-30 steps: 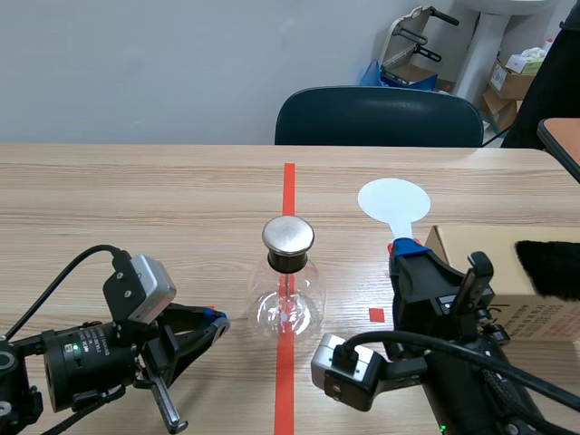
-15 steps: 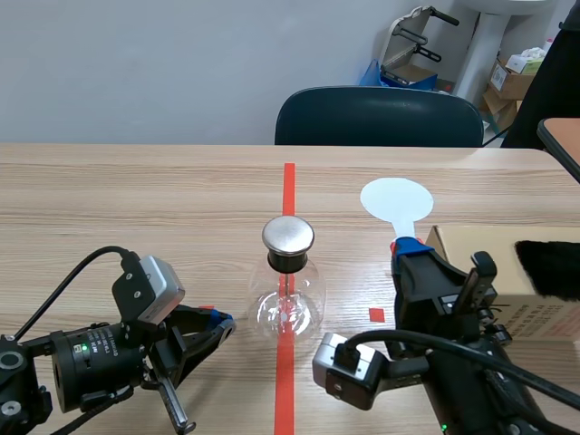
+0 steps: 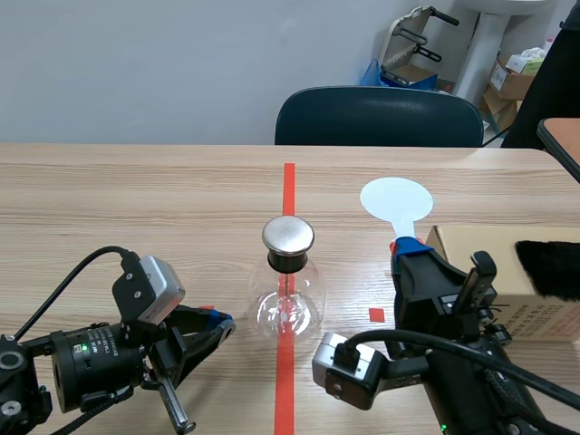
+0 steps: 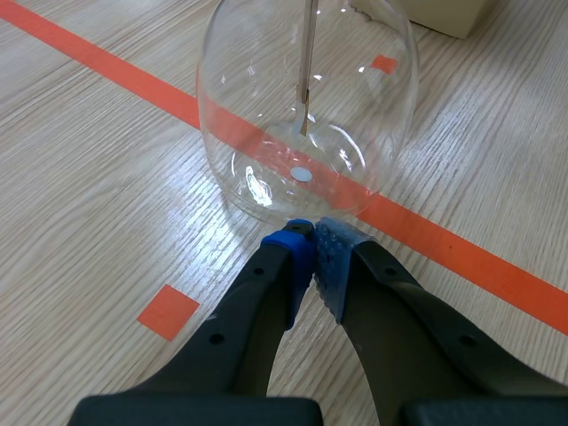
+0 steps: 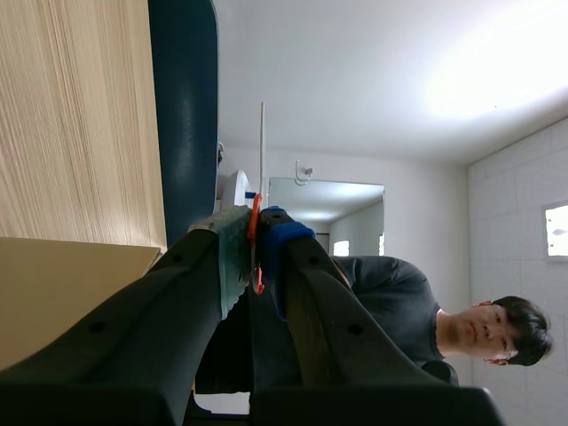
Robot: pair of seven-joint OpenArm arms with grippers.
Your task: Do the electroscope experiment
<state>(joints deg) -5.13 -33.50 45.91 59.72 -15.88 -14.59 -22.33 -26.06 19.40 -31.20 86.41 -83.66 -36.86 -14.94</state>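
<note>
The electroscope, a clear glass flask (image 3: 288, 306) with a metal cap (image 3: 288, 236), stands on the red tape line at the table's middle. My left gripper (image 3: 217, 323) lies low on the table just left of it, shut on nothing. In the left wrist view its blue pads (image 4: 300, 241) meet right before the flask's base (image 4: 266, 169), with the inner rod (image 4: 308, 71) showing through the glass. My right gripper (image 3: 406, 246) points level, shut on the red handle of a white round paddle (image 3: 395, 201). The right wrist view shows the paddle (image 5: 262, 151) edge-on between the fingers of that gripper (image 5: 253, 224).
A cardboard box (image 3: 480, 272) with a black furry cloth (image 3: 548, 267) on it sits at the right, beside my right arm. A dark chair (image 3: 379, 116) stands behind the table's far edge. A person (image 5: 417, 311) appears in the right wrist view.
My left arm has slid slightly right toward the flask during the first half second, then stayed put. The paddle barely shifted.
</note>
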